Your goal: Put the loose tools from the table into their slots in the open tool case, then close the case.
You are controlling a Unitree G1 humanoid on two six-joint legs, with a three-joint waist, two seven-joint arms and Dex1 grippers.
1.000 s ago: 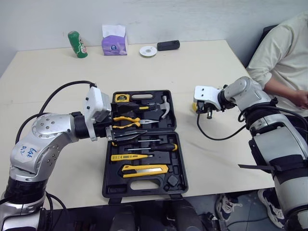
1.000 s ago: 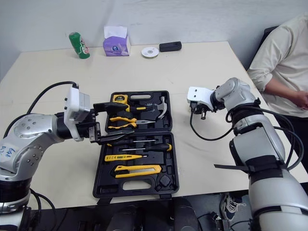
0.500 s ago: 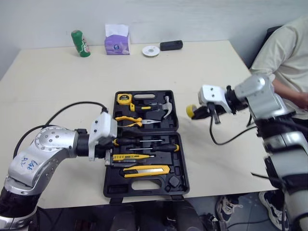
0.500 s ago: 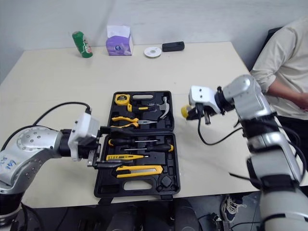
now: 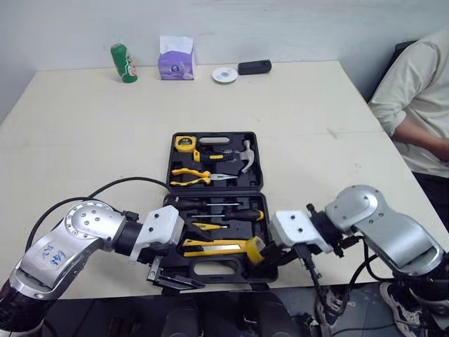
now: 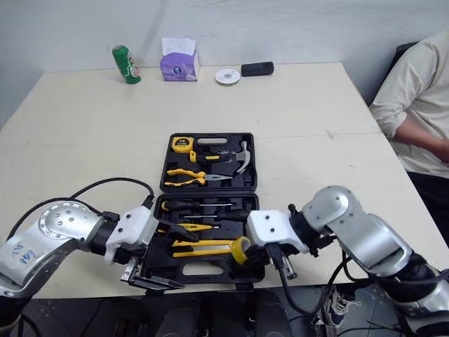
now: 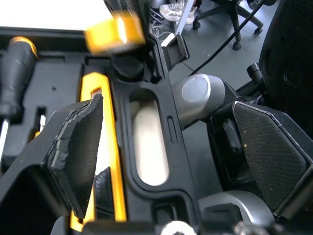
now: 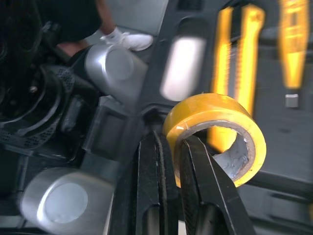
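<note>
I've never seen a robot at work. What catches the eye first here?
The open tool case lies in the middle of the table, packed with yellow and black tools. At its near right corner the right gripper pinches a yellow tape roll, and the left gripper hangs open at the near left corner. A person sits at the table's right side.
</note>
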